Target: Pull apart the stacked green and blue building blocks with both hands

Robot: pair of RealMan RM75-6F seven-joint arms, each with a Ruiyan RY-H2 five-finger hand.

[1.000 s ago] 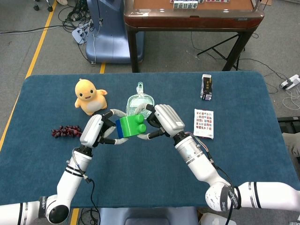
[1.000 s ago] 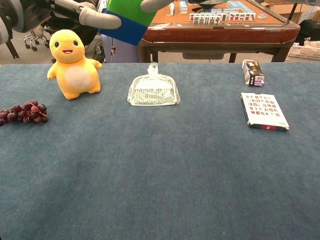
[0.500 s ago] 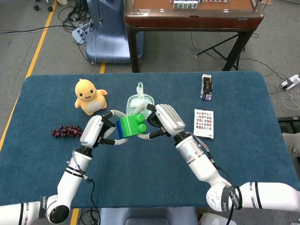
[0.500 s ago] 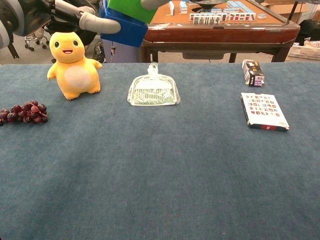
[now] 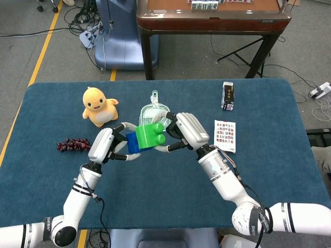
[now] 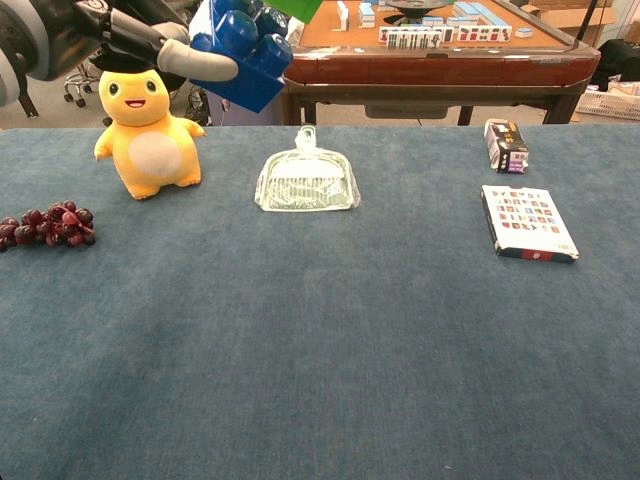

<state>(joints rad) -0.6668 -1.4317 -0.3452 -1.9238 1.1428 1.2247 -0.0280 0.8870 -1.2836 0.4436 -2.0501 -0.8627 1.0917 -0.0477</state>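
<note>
- My left hand point(image 5: 103, 145) gripped the blue block point(image 5: 133, 143).
- My right hand point(image 5: 189, 131) gripped the green block point(image 5: 150, 135).
- The clear dustpan point(image 6: 306, 183) lay on the surface point(image 6: 330, 350).

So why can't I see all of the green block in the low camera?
Chest view: the frame's top edge cuts off the green block, leaving a sliver above the blue block. Head view: the green block shows whole and sharp, between the left hand and right hand.

The place looked like a robotics lab or test room: a blue-covered table point(image 5: 62, 98) stood on grey floor with yellow tape lines point(image 5: 44, 44), loose cables point(image 5: 77, 18), and what seemed a mahjong table point(image 5: 212, 18) behind.
</note>
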